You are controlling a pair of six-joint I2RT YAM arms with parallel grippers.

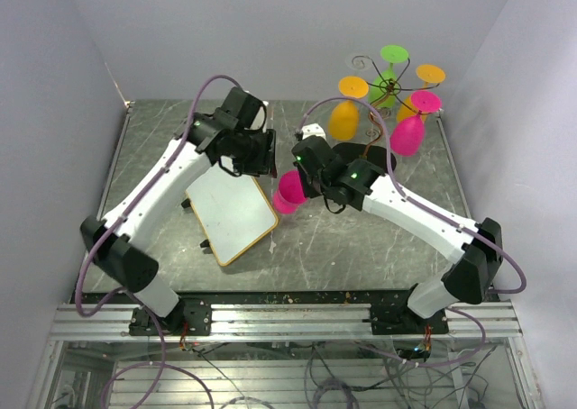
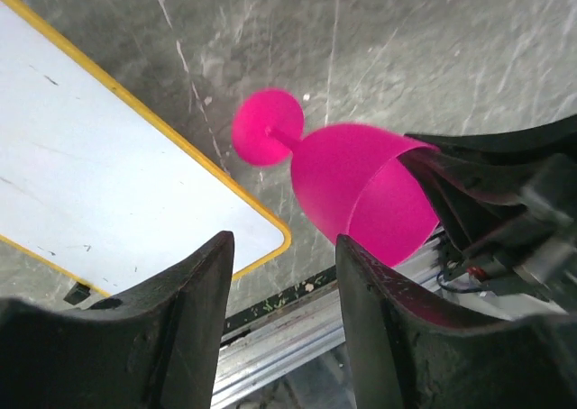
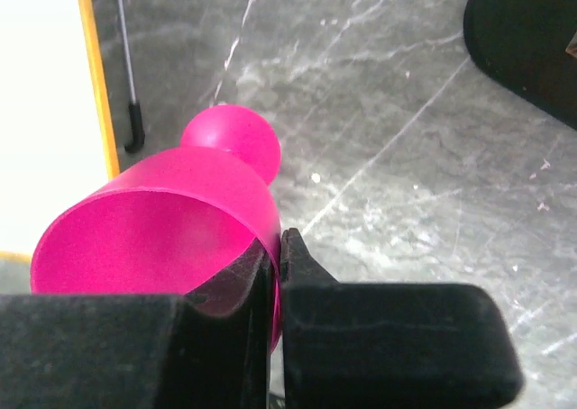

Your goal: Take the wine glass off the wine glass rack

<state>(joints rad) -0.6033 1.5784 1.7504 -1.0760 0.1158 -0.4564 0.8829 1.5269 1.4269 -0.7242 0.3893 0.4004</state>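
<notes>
Text: none can be read in any view.
Labels, brands, numbers, signs: none can be read.
</notes>
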